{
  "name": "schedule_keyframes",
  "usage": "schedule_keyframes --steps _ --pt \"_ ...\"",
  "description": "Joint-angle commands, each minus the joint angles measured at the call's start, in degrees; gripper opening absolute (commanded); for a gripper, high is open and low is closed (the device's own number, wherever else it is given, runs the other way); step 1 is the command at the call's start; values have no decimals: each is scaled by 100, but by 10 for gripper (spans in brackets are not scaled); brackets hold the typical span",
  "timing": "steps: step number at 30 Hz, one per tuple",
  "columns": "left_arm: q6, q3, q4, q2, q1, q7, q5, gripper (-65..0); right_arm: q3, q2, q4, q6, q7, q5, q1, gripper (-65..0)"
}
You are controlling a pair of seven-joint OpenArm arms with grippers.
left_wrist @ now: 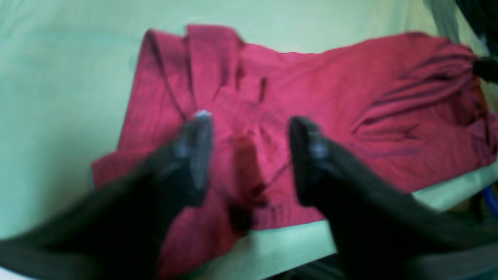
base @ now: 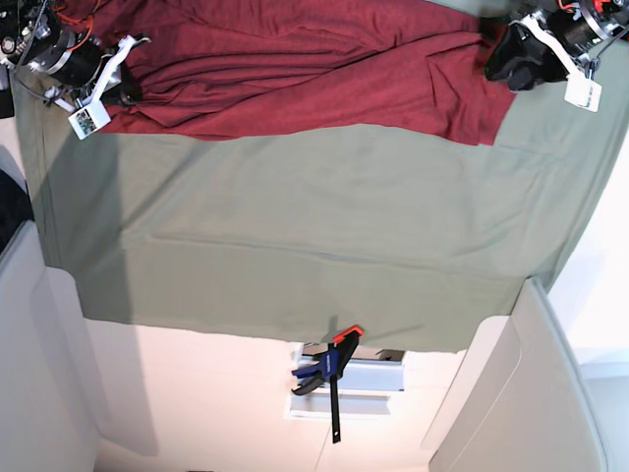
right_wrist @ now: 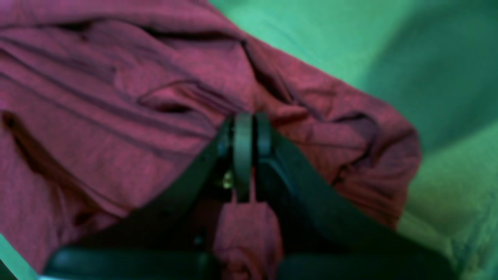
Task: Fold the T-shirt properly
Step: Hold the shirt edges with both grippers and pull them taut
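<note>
The maroon T-shirt (base: 295, 69) lies spread along the far edge of the table, wrinkled and bunched at its left end. In the left wrist view my left gripper (left_wrist: 251, 132) stands open just above a hemmed end of the T-shirt (left_wrist: 311, 85), with a small raised fold of fabric below the gap and nothing pinched. In the base view this gripper (base: 506, 59) sits at the shirt's right end. My right gripper (right_wrist: 249, 128) is shut on a gathered bunch of the T-shirt (right_wrist: 97, 116). In the base view it (base: 123, 93) is at the left end.
A sage-green cloth (base: 314, 226) covers the whole table and hangs over the near edge. A blue and orange clamp (base: 334, 369) hangs below that edge. White panels (base: 511, 393) stand at both near corners.
</note>
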Motion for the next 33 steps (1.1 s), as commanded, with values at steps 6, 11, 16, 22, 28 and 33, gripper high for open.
schedule_keyframes --steps 6,11,16,22,28,33 --pt "-71 -46 -133 -162 -109 -278 -116 -275 70 90 111 33 103 48 92 -410" --pt "-2 -61 -177 -374 -468 -555 498 -274 70 87 111 33 98 48 92 -396" --pt "70 -61 -903 -695 -726 -623 616 -273 70 87 111 33 98 48 92 -396" --pt "61 -63 -2026 -975 -914 -251 -140 -272 70 87 111 33 107 48 94 -396" --pt "-71 -157 -2031 -981 -809 756 -1158 -273 70 90 111 33 107 48 94 -396" --pt "-71 -157 -2037 -887 -789 516 -944 -273 70 90 111 33 109 50 94 -396"
